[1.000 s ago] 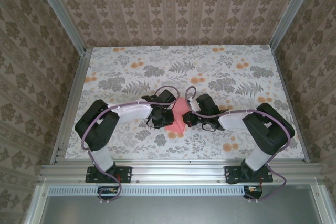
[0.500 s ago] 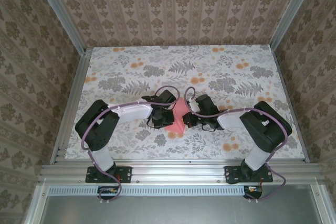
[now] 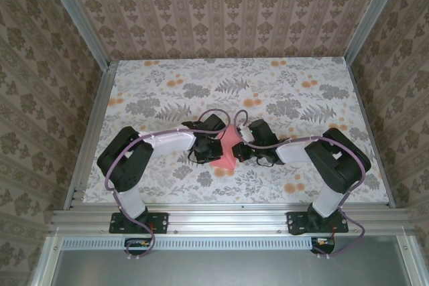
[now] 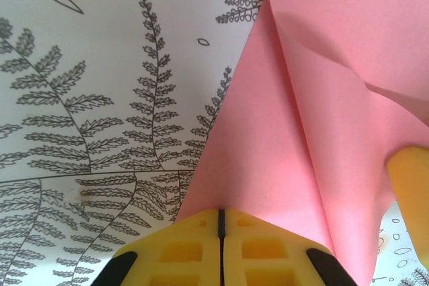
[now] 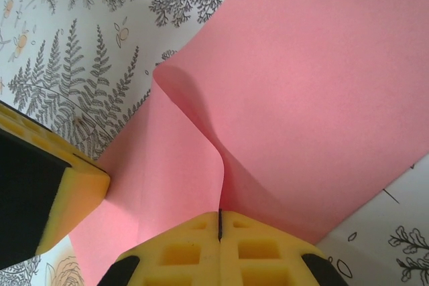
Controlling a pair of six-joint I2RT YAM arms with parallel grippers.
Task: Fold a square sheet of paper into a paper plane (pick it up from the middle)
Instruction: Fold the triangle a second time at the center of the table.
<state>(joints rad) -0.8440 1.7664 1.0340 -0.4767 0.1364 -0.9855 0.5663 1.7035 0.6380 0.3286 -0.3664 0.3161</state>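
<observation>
Over floral table [image 3: 154, 92], left gripper [image 4: 220, 222] and right gripper [image 5: 220, 222] pinch the paper [image 3: 224, 151], tip pointing toward the bases.

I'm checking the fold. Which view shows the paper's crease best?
Right wrist: the paper curls into one clear ridge above the shut right hand. Left wrist shows shallower folds; the top view, a small distant pink patch.

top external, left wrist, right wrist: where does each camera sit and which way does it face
Top external: above and behind the bases, looking down on the floral-patterned table; left arm and right arm meet at the creased salmon-pink paper sheet.
Left wrist: on the left arm, facing down past the shut left gripper pinching the paper.
Right wrist: on the right arm, facing down past the shut right gripper, pinching likewise.
Shared: both wrist views show the paper and the other gripper.
</observation>
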